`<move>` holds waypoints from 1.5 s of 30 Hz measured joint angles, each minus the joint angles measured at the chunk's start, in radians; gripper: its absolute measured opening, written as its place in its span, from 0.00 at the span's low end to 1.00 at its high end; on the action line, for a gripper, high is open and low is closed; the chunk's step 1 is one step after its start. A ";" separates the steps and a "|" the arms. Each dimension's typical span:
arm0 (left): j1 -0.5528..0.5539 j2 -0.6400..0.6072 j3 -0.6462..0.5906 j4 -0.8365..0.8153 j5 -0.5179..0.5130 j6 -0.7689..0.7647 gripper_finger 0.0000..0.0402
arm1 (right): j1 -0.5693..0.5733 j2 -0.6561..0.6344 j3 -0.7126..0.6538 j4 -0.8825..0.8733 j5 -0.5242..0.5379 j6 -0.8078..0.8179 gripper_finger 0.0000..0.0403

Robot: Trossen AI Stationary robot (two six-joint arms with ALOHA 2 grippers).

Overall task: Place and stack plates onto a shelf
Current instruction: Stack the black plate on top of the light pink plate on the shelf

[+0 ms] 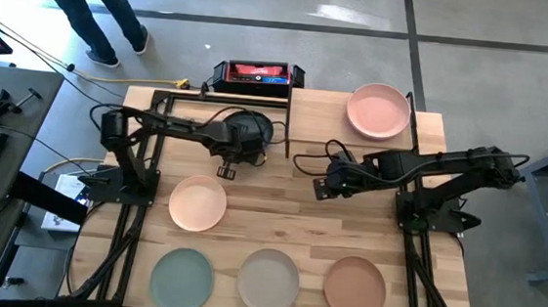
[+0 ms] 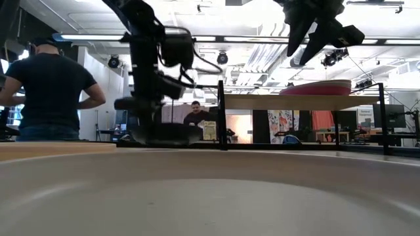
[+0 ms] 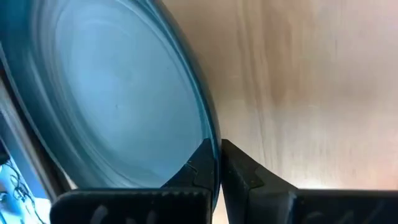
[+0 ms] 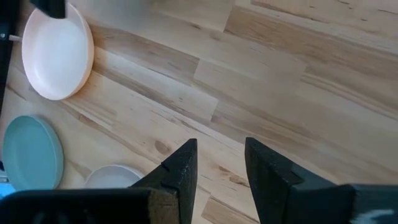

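A charcoal plate [image 1: 249, 128] sits left of the shelf [image 1: 321, 113], low over the table in the low view [image 2: 161, 134]. My left gripper [image 1: 238, 153] is shut on it. The pink plate [image 1: 379, 111] lies flat on the shelf's right half [image 2: 315, 87]. Peach [image 1: 198, 203], sage green [image 1: 182, 279], white-grey [image 1: 269, 279] and tan brown [image 1: 355, 287] plates lie flat on the table. My right gripper [image 1: 320, 185] hovers open over bare table mid-way across [image 4: 221, 144], touching nothing. My left gripper [image 3: 217, 149] pinches the charcoal plate's rim [image 3: 211, 134] between its two fingers, one finger [image 3: 202, 165] on the plate's inner face and the other [image 3: 242, 171] outside it. It takes the plate's near edge. Whether the plate rests on the table or is lifted clear, I cannot tell.
A black-and-red box [image 1: 258, 74] stands at the far edge behind the charcoal plate. Thin black frame posts [image 2: 221, 115] edge the shelf. A person [image 1: 99, 12] stands beyond the table's far left corner. Bare planks lie between the shelf and the near row of plates.
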State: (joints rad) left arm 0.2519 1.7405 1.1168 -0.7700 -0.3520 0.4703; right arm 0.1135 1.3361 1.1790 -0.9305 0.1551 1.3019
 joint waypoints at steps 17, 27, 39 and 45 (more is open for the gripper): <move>-0.253 -0.347 0.000 -0.177 0.014 -0.043 0.00 | -0.002 0.000 0.000 0.009 0.028 0.000 0.28; -0.532 -0.356 0.000 -0.176 -0.034 -0.047 0.00 | -0.029 0.000 0.000 0.029 0.008 0.000 0.28; -0.714 -0.245 0.002 -0.081 -0.129 -0.012 0.00 | -0.103 0.000 0.000 0.179 -0.051 -0.097 0.28; -0.740 -0.163 0.061 -0.079 -0.150 0.059 0.00 | -0.103 0.003 0.000 0.202 -0.055 -0.107 0.28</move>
State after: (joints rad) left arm -0.4877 1.5775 1.1774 -0.8490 -0.5019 0.5290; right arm 0.0109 1.3394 1.1790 -0.7286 0.1000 1.1951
